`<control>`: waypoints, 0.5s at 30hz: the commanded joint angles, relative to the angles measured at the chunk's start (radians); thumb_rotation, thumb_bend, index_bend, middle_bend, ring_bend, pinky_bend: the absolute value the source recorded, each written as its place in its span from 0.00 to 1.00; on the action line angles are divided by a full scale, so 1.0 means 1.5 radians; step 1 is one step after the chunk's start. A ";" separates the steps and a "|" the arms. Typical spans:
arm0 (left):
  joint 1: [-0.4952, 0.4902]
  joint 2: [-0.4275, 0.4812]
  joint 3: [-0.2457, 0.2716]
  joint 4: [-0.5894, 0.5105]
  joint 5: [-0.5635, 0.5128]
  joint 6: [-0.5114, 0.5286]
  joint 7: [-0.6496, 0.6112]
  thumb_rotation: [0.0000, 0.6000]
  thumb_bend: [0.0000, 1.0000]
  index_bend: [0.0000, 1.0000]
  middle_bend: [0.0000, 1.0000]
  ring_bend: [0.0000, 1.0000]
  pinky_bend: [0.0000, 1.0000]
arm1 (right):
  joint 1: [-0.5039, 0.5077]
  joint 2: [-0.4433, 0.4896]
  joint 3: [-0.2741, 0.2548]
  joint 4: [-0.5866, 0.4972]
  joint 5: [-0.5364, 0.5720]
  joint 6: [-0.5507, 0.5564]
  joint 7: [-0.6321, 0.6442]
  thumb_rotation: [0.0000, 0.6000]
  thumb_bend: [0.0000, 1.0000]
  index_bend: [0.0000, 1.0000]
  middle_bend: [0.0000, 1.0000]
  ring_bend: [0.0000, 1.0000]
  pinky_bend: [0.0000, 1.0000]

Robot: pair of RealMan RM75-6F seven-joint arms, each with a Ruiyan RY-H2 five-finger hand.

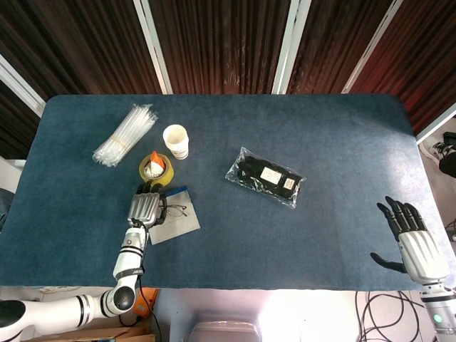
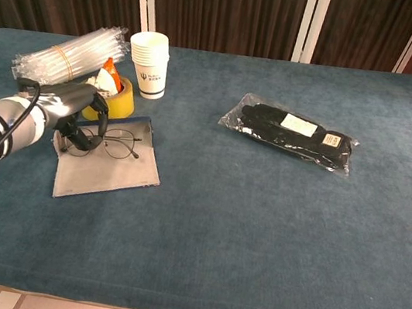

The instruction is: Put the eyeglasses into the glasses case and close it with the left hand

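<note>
**A:** So your left robot hand (image 2: 79, 115) was curled over the near end of the eyeglasses (image 2: 110, 142), fingers hooked round the frame, so I'd call that grasping them. The glasses sat over the open glasses case (image 2: 107, 162), which lay flat on the tabletop (image 2: 257, 225) right under your fingers, blue edge on the far side. Couldn't tell if the lenses were touching the grey lining or hanging just above it.

**B:** What could've gone sideways from there?

**A:** My guess: the grip was only on one end, so the frame could've swung or twisted as you let go, and landed half off the flap. Then closing would've pinched a lens or a temple. Also the case was thin and loose, so a push from your fingers might've slid it toward the yellow tape roll (image 2: 117, 97) just beyond your hand.

**B:** Anything in the other containers?

**A:** The tape roll had an orange-and-white packet poking out. The paper cups (image 2: 148, 63) further out were stacked and looked empty in the head view. Your right robot hand (image 1: 417, 246) was way off, released, fingers spread, holding nothing.
</note>
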 commanded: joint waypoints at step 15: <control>-0.011 -0.017 -0.002 0.060 0.008 0.008 -0.023 1.00 0.38 0.44 0.16 0.05 0.08 | 0.000 0.003 -0.001 0.000 -0.001 -0.002 0.003 1.00 0.28 0.00 0.00 0.00 0.00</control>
